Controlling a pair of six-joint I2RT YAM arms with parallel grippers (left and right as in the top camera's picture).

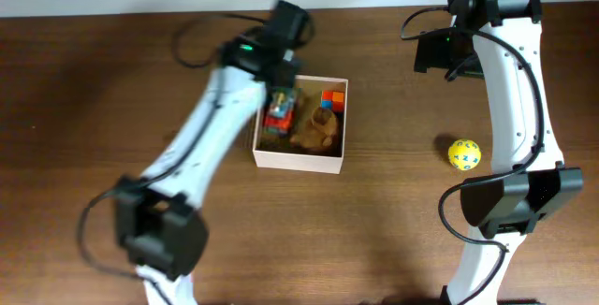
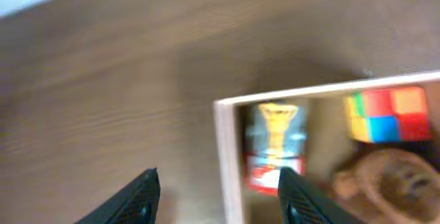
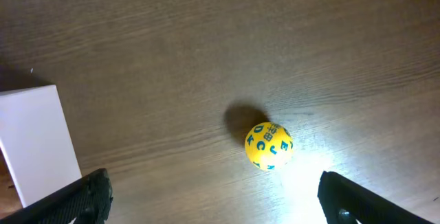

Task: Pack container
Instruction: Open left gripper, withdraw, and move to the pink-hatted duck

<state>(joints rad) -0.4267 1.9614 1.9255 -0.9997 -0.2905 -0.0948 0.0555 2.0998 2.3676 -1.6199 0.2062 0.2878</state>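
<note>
Found near the middle of a dark, grained wooden table (image 1: 94, 90): container (image 1: 298, 162), square, shallow, open-topped, with thin white walls and a tan cardboard floor. Holds 3 items: red toy vehicle (image 1: 278, 115) against the left wall, multicoloured block cube (image 1: 332, 99) in the far right corner, brown fuzzy plush (image 1: 315, 129) in front of the cube. Lying well to the right of the container, on bare wood: round yellow ball (image 1: 464, 153) printed with blue characters.

Left gripper (image 2: 220, 198): over the container's left wall, 2 black fingers apart, nothing between them. Right gripper (image 3: 220, 203): fingers spread wide, empty, above bare table beyond the ball.

Seen from the left wrist, blurred: yellow part on the vehicle. Seen only from the right wrist: a glare patch beside the ball, and the container's smooth white outer wall at the left edge. Seen only overhead: most of both arms.
</note>
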